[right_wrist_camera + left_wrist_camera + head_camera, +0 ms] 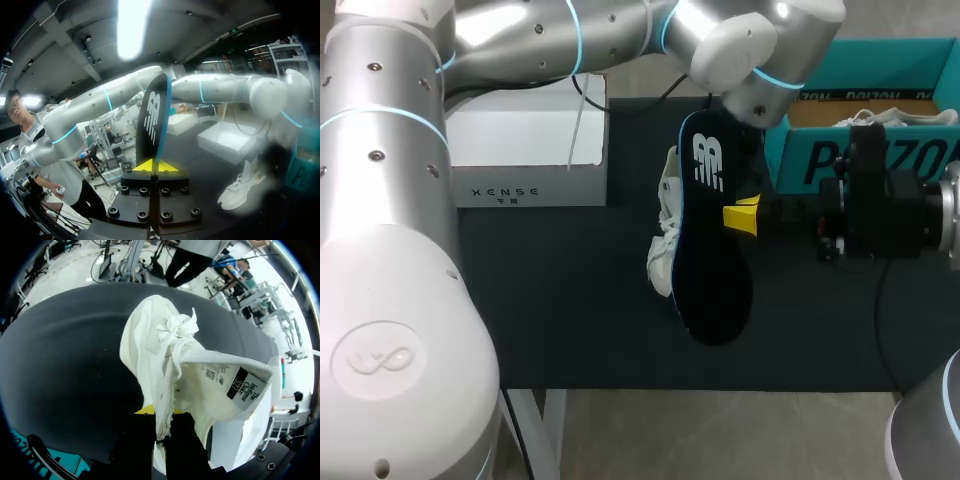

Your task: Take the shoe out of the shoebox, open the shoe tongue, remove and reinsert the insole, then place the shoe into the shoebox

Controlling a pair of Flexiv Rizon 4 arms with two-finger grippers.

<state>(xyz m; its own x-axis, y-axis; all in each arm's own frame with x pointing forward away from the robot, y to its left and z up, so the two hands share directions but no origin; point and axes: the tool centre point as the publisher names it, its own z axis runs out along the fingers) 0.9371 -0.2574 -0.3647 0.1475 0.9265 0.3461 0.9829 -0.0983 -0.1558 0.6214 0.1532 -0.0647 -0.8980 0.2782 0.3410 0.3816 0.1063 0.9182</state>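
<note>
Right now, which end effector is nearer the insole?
Right. The right end effector is shut on the insole, gripping it by one edge. The left end effector is shut on the white shoe, which rests on the table well below the insole.

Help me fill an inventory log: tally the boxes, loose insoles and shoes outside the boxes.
Boxes: 2 (white box, teal shoebox)
Insoles: 1 (dark insole)
Shoes: 1 (white shoe)
Total: 4
</note>
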